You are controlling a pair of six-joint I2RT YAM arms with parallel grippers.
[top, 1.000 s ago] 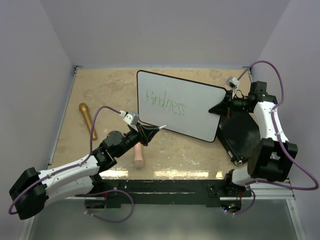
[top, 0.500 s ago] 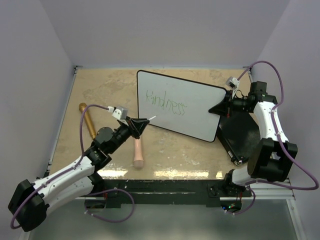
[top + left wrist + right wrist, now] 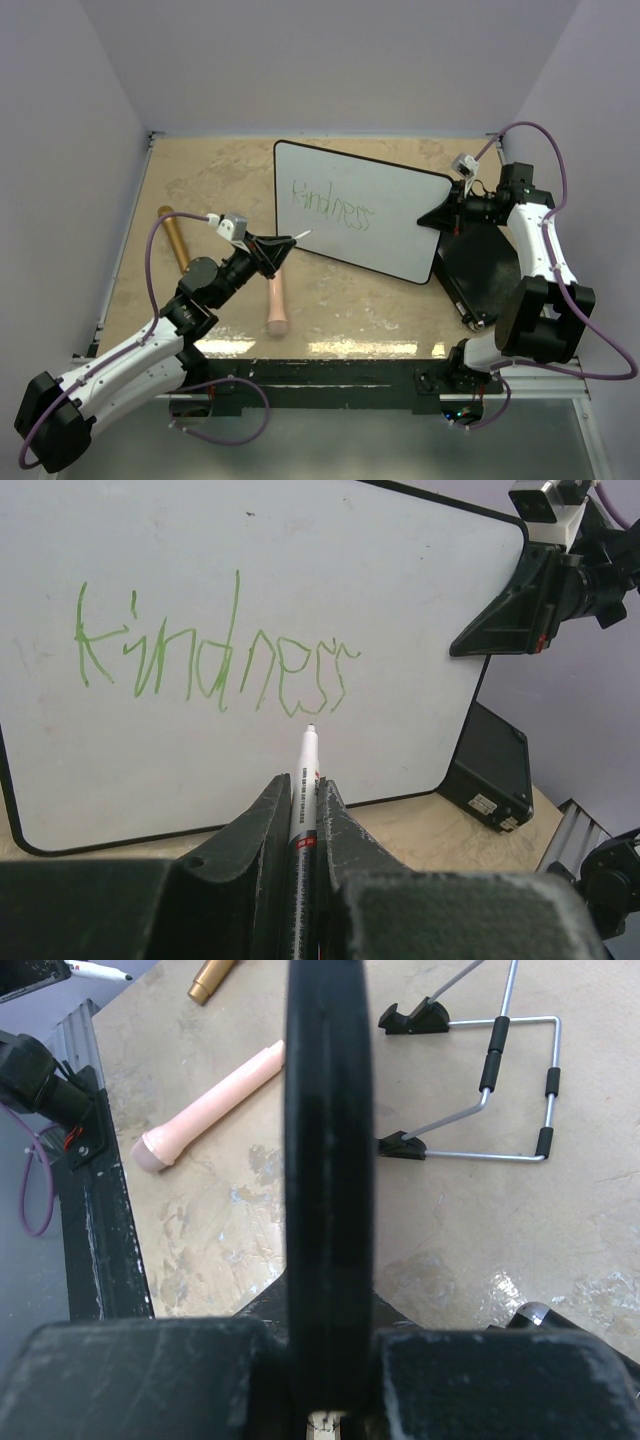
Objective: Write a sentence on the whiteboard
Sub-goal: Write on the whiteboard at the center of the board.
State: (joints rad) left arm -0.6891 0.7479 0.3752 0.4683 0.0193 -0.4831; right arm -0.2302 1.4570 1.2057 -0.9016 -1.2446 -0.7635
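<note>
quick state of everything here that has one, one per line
whiteboard, tilted up, right edge clamped
sentence, only "kindness" written, green
marker, uncapped, tip near the board
left claw, shut on marker
right claw, shut on whiteboard
pink cylinder, lying flat
gold cylinder, lying flat
black case, lying flat

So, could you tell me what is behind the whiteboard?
A wire stand with black feet sits behind the whiteboard; from above the board hides it and part of the black case.

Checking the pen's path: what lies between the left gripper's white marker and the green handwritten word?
Nothing; in the left wrist view only bare glossy white whiteboard separates the white marker from the green handwritten word kindness.
</note>
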